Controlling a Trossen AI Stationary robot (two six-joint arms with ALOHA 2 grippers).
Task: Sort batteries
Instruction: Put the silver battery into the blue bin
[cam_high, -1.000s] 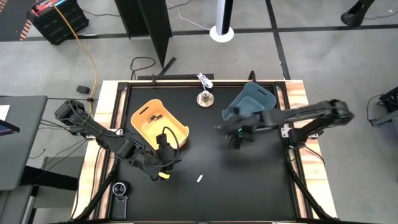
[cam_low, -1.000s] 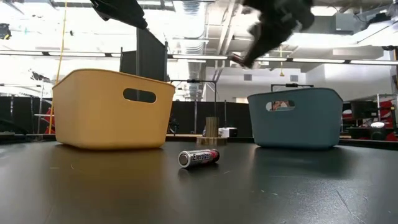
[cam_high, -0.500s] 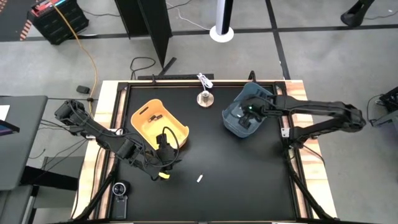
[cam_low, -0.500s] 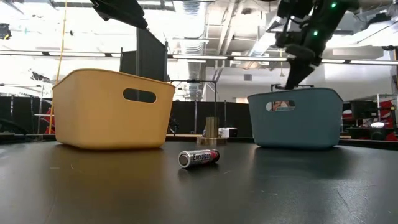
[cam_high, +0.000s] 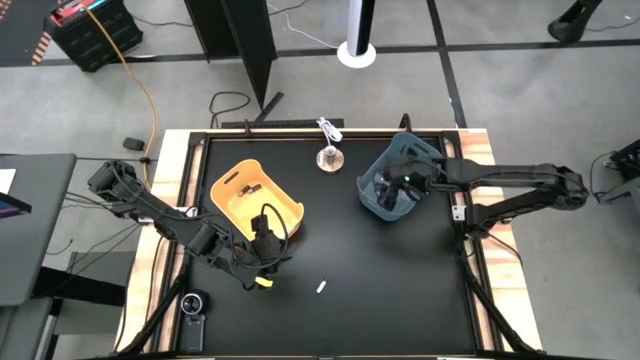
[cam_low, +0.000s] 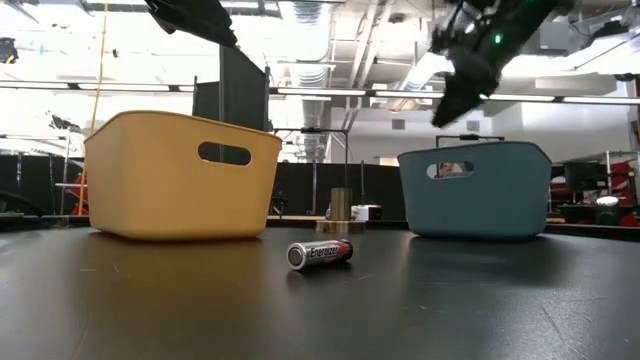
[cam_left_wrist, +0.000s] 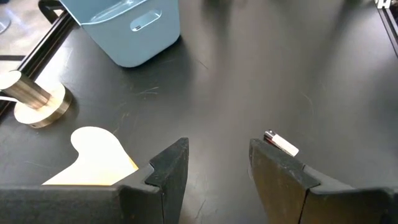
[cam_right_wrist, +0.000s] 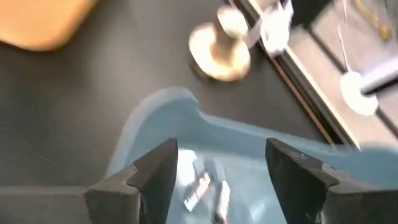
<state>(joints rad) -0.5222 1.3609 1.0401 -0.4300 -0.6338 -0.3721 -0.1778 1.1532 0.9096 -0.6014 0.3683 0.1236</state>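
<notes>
Loose battery (cam_low: 320, 253) lying on side on bare counter (cam_high: 400, 280), between yellow bin (cam_high: 256, 205) and blue bin (cam_high: 398, 176), nearer front edge. Judged small, rigid, smooth, prone to roll; pinch across barrel at mid-length. More batteries (cam_right_wrist: 205, 183) in blue bin, blurred, count unclear. Right claw (cam_right_wrist: 217, 180) spread, empty, above blue bin. Left claw (cam_left_wrist: 214, 168) spread, waiting beside yellow bin. Yellow bin contents hard to make out.

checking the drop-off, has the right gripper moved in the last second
Yes. The right gripper has moved from over the bare table beside the blue bin to above the bin's inside, open, with batteries below.
</notes>
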